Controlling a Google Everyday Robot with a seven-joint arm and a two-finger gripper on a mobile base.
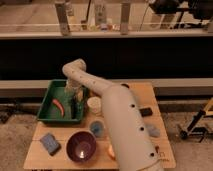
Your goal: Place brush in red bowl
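Brush (pixel 78 110) is the thin dark stick. It seems to lie in the green tray (pixel 46 112), just under the fingers and a bit toward the front of the table (pixel 150 95). It is hard to see well, so I am not sure which way it points. Its long side looks like it runs from the back of the tray to the front.

The gripper (pixel 75 99) hangs down into the tray, at the end of the big white arm (pixel 120 125) that bends over the table. Its fingers are spread apart and hold nothing.

The red chili (pixel 59 106) lies in the tray too, off to the side of the fingers and not touching them. It is not the thing to pick.

The red bowl (pixel 111 151) is not far from the fingers, out of the tray, near the back edge of the table. The arm hides most of it. The purple bowl (pixel 81 145) sits far from it, at the front of the table.

I think the fingers need to go down a little, one finger on each long side of the brush, and then squeeze. After that the brush has a short way to go, to the red bowl.
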